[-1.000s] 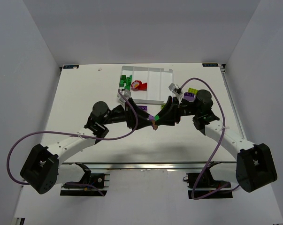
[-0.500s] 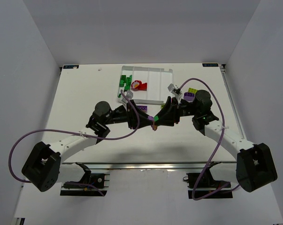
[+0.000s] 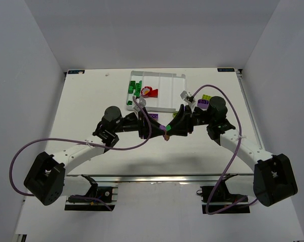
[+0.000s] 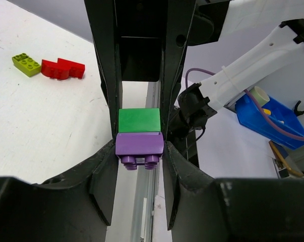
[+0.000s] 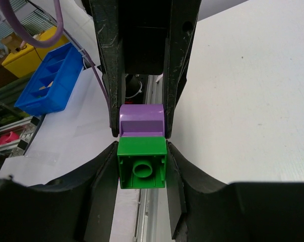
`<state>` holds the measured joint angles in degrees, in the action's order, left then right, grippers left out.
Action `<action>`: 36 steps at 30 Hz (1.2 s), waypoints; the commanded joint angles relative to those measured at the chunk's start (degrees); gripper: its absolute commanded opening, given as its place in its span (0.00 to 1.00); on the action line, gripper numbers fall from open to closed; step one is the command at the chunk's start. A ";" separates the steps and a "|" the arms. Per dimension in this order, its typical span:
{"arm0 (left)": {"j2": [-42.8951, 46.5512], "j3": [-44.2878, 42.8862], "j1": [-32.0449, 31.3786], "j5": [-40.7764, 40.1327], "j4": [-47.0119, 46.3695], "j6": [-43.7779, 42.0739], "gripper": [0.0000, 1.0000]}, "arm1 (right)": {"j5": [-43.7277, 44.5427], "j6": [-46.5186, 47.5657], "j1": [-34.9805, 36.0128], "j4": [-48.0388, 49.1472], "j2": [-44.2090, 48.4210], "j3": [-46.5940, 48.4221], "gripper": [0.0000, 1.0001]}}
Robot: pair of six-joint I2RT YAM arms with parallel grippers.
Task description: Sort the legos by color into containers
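Observation:
Above the table's middle, my two grippers meet tip to tip on a joined pair of legos. My left gripper [image 3: 160,126] [image 4: 139,151] is shut on the purple brick [image 4: 139,143], its studs facing the camera. My right gripper [image 3: 170,127] [image 5: 141,169] is shut on the green brick [image 5: 141,161], hollow underside toward its camera. The white tray [image 3: 168,101] lies behind them, with green legos [image 3: 135,86] in its left compartment and red legos [image 3: 150,93] beside them.
A yellow-green brick [image 3: 206,97] and a purple brick [image 3: 202,103] lie right of the tray by the right arm. Another purple brick [image 3: 154,116] lies at the tray's near edge. A yellow-green brick [image 4: 26,64] and red bricks [image 4: 62,69] rest on the table. A blue bin [image 5: 48,80] stands off the table.
My left gripper has closed its fingers onto the purple brick and its arm has shifted slightly to the right. The right gripper has kept its hold on the green brick.

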<state>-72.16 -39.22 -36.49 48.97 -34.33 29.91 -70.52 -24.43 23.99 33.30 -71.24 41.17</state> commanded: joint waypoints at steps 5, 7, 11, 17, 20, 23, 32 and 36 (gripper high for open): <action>-0.26 -3.40 -0.25 1.13 10.33 -7.85 0.00 | -1.11 1.48 -2.98 0.63 0.67 1.55 0.00; -0.09 -3.58 -0.16 0.87 11.30 -8.73 0.00 | -1.20 1.92 -3.68 0.45 0.84 1.63 0.00; 0.00 -3.76 -0.07 0.60 12.09 -9.34 0.00 | -1.55 2.80 -4.82 -0.87 1.37 2.07 0.00; 0.00 -3.93 0.19 0.42 12.71 -9.96 0.00 | -2.16 2.72 -5.79 -0.87 1.72 2.25 0.00; -0.08 -3.93 0.45 0.16 12.97 -10.22 0.00 | -2.17 2.80 -6.06 -0.87 1.81 2.34 0.00; 0.18 -4.02 1.07 -3.08 13.67 -10.66 0.00 | -0.76 5.07 -6.41 -3.14 2.95 3.04 0.00; -13.24 -16.57 1.95 -31.20 26.65 -12.94 0.00 | 17.42 18.18 -6.85 -18.01 13.75 5.07 0.00; -26.34 -29.74 2.39 -38.41 31.33 -13.12 0.00 | 23.49 19.41 -7.20 -18.27 17.18 4.19 0.00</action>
<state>-92.68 -62.61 -34.74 20.82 -9.23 17.80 -54.06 -8.01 17.26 16.14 -55.79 44.71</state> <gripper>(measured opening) 0.462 0.430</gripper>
